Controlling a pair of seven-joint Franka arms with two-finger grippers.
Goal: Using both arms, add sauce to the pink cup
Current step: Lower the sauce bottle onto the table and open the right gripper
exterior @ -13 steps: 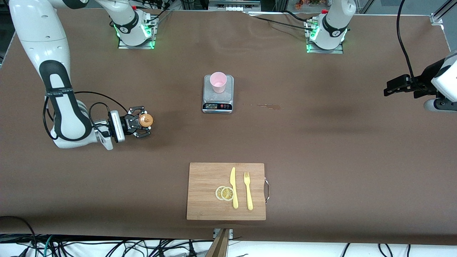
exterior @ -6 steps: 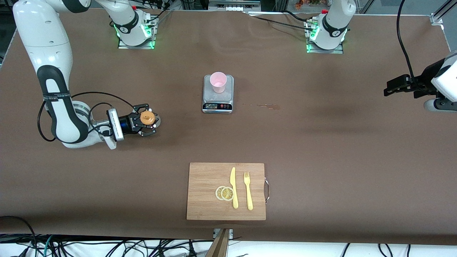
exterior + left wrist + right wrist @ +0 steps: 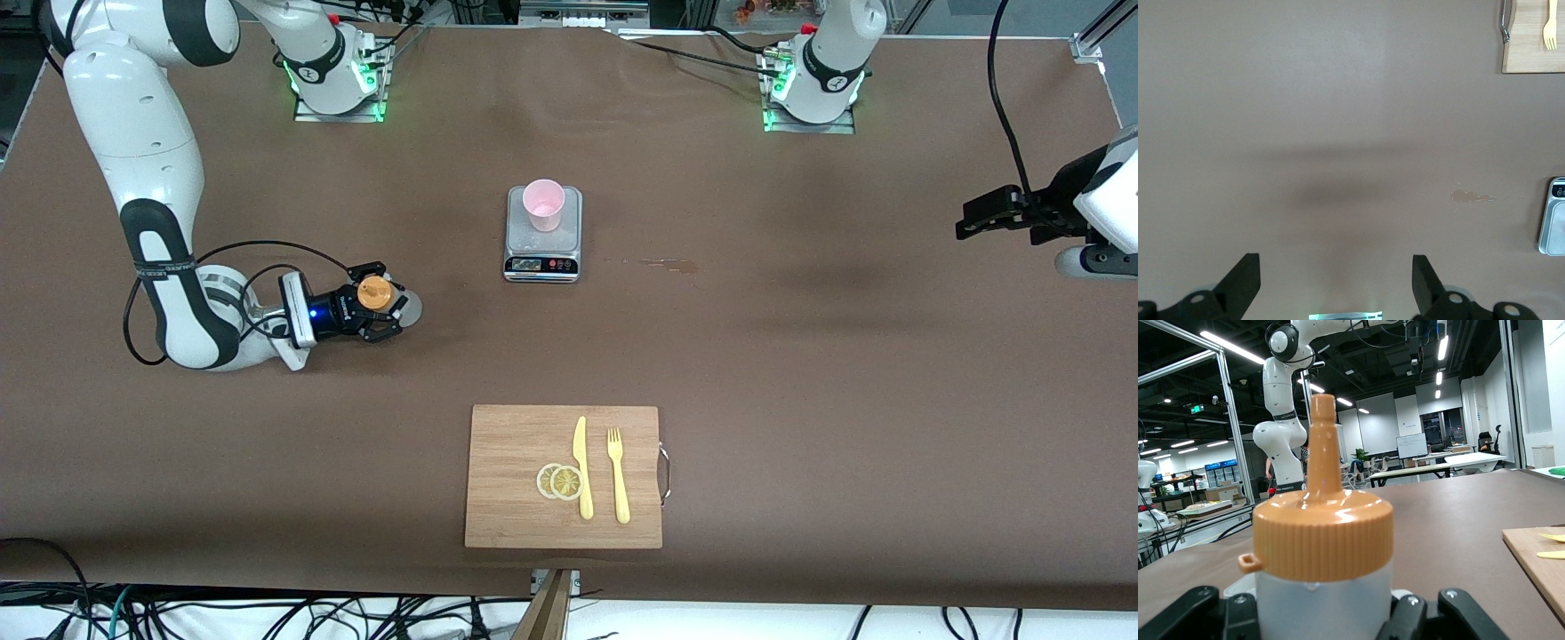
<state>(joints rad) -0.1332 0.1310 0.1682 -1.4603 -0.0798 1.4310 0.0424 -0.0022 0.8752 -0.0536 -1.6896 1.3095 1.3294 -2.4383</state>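
Note:
The sauce bottle (image 3: 374,293), whitish with an orange nozzle cap, stands upright in my right gripper (image 3: 380,308), low over the table toward the right arm's end. The right wrist view shows the bottle (image 3: 1323,540) close up, with the right gripper (image 3: 1325,617) shut on its body just below the cap. The pink cup (image 3: 543,204) stands upright on a small grey scale (image 3: 569,233) at mid-table, apart from the bottle. My left gripper (image 3: 971,222) waits at the left arm's end of the table, open and empty, and is also seen in the left wrist view (image 3: 1335,280).
A wooden cutting board (image 3: 516,444) lies nearer the front camera than the scale, with two lemon slices (image 3: 560,482), a yellow knife (image 3: 582,467) and a yellow fork (image 3: 617,476). A small stain (image 3: 671,263) marks the table beside the scale.
My right gripper has carried the sauce bottle a short way toward the scale and the cup. The left arm has not moved.

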